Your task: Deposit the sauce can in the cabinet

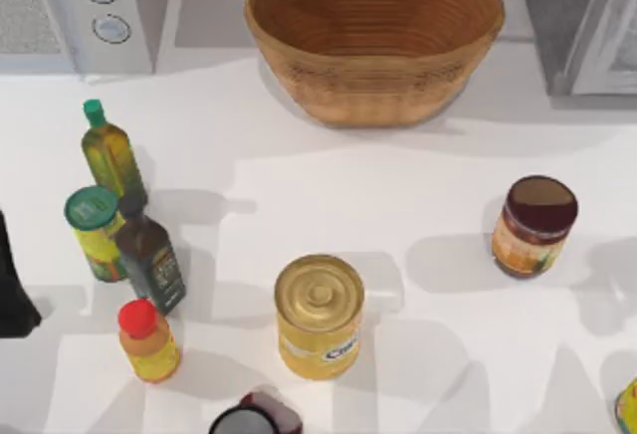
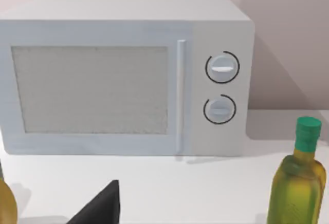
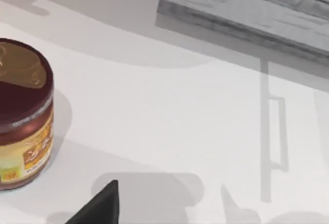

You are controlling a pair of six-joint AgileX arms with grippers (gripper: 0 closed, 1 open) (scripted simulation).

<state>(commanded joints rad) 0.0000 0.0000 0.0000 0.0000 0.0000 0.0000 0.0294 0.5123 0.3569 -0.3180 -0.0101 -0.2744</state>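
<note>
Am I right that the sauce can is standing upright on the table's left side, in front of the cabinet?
Not quite. The sauce can stands upright on the table's right side, not its left, as the top view shows. It does stand in front of the cabinet.

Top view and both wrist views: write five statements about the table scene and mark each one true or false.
1. The small maroon-topped sauce can with the orange label stands upright on the white table. True.
2. The sauce can sits inside the round woven wicker basket. False: it stands on the table, apart from the basket, toward the right side.
3. The large yellow can with the shiny gold lid lies on its side. False: it stands upright.
4. The white appliance with two round dials has its door shut. True.
5. The sauce can already rests in the grey cabinet with the pale framed door. False: it stands on the table in front of the cabinet.
</note>
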